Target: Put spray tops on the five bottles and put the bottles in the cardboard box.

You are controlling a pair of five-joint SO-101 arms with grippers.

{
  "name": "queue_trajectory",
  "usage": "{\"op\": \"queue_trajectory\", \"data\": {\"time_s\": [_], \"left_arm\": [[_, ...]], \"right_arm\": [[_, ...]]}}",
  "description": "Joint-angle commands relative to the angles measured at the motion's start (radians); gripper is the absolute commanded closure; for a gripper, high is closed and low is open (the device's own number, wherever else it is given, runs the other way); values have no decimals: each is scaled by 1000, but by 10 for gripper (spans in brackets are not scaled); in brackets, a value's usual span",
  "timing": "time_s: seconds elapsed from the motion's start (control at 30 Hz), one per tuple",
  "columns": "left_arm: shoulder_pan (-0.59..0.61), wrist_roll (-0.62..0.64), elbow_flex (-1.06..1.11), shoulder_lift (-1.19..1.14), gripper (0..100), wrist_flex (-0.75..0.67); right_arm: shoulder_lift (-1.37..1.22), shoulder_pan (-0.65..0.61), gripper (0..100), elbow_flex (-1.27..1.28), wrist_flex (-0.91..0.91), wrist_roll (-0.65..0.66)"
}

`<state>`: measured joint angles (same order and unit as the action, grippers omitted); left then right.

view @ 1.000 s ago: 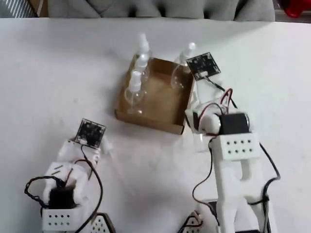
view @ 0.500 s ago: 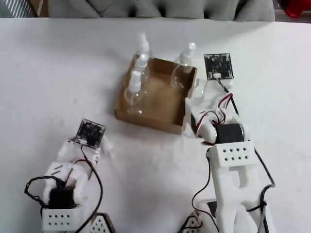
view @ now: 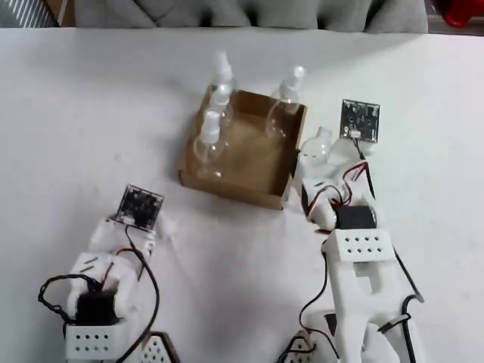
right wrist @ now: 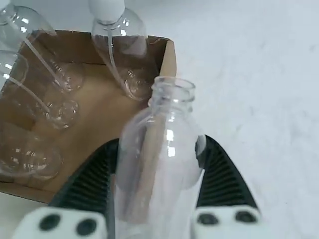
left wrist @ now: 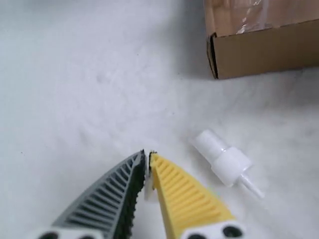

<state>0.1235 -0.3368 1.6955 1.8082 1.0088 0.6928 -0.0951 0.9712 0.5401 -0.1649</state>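
The white table (view: 91,113) carries the cardboard box (view: 249,162), with topped bottles (view: 208,144) standing inside. Just right of the box, the right gripper (right wrist: 159,144) has its fingers pinching an uncapped bottle (right wrist: 159,124). At near left, the left gripper (left wrist: 147,157) has its fingers pressed together, just beside a loose spray top (left wrist: 224,159).

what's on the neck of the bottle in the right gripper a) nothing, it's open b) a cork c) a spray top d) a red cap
A: the bottle held in the right gripper shows a bare, open neck, while a loose spray top lies on the table.
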Motion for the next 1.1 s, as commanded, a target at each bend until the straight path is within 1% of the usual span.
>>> {"op": "queue_trajectory", "data": {"time_s": [0.0, 0.13, 0.3, 0.4, 0.5, 0.63, 0.8, 0.9, 0.97, 1.0, 1.07], "left_arm": [[5, 98, -66, 18, 976, -21], [-1, 103, -117, 15, 976, -12], [-2, 103, -226, -1, 976, 61], [-2, 106, -334, -107, 976, 75], [-2, 112, -442, -282, 976, 69], [-21, 193, -557, -501, 976, 68], [-120, 293, -605, -656, 970, 68], [-166, 361, -598, -704, 892, 68], [-176, 425, -597, -727, 837, 68], [-174, 450, -597, -740, 822, 66], [-170, 477, -597, -771, 823, 38]], "right_arm": [[31, 13, 982, -8, -24, -8], [31, 13, 982, -6, -22, -8], [31, 13, 982, 2, -27, -8], [33, 13, 982, -2, -28, -11], [47, 13, 982, 0, -30, -12], [108, 13, 982, 23, -25, -11], [199, 12, 982, 74, -28, -8], [228, 10, 982, 87, -28, -8], [237, 8, 982, 94, -28, -8], [237, 5, 982, 95, -28, -8], [236, 5, 982, 95, -28, -8]]}}
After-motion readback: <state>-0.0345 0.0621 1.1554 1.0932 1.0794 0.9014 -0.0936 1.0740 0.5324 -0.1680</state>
